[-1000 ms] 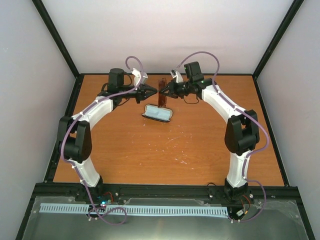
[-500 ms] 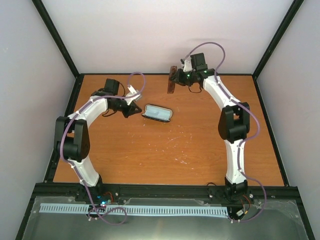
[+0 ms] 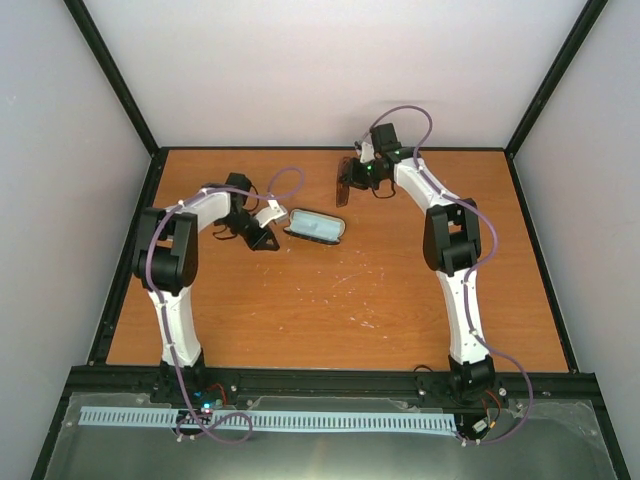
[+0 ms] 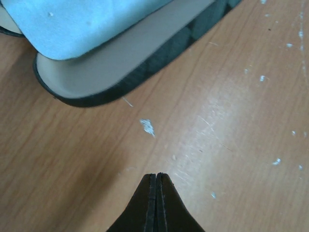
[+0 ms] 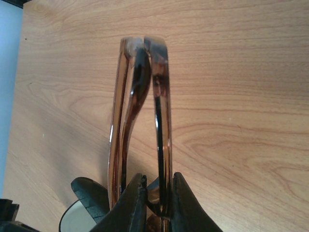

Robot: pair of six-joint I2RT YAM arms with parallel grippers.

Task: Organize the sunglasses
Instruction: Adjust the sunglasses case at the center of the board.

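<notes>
Sunglasses (image 5: 139,92) pinched near the middle by right gripper (image 5: 157,189), jaws nearly together on the folded frame. Near end running on past the grip and cut off by the bottom edge of the wrist view. Seen only edge-on there: brown lenses and thin arms stacked into a narrow band, lens faces not readable. Long axis crosswise to the gripper, far end pointing up the frame over bare counter (image 5: 241,96). From above, shows as a slim dark strip over the far middle of the counter, just beyond the black case (image 3: 315,227), long axis far-to-near with the near end tipped slightly left. Height above the wood not clear. Case lying open with pale blue cloth (image 4: 82,24) inside, cropped at the top of the left wrist view, only a corner caught in the right one. Left gripper (image 4: 156,205) fully closed on nothing, tips pressed together, low by the case's left end and apart from it. Contact with the counter impossible to tell.
</notes>
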